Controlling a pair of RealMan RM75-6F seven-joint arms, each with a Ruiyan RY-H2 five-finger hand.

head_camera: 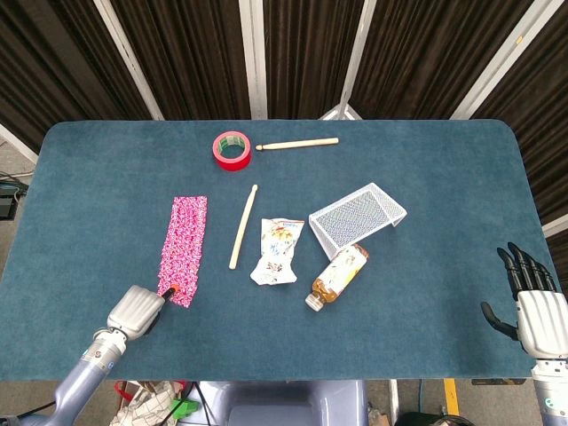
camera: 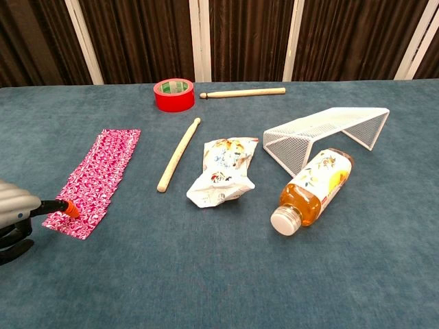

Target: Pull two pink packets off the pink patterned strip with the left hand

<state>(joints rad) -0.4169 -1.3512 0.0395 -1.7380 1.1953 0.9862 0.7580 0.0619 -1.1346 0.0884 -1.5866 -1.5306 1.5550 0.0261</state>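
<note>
The pink patterned strip (head_camera: 184,247) lies flat on the blue table, left of centre, and also shows in the chest view (camera: 96,178). My left hand (head_camera: 134,312) sits at the strip's near end, back of the hand up. Its orange fingertip (camera: 69,208) touches the strip's near edge. The fingers of the left hand (camera: 14,214) are partly hidden under it, so I cannot see whether it pinches anything. My right hand (head_camera: 537,311) hovers at the table's near right corner, fingers spread and holding nothing.
A wooden stick (head_camera: 242,226) lies just right of the strip. Beyond it are a crumpled snack bag (head_camera: 278,252), a bottle on its side (head_camera: 338,276) and a white wire rack (head_camera: 357,214). Red tape (head_camera: 232,149) and a second stick (head_camera: 297,143) lie at the back.
</note>
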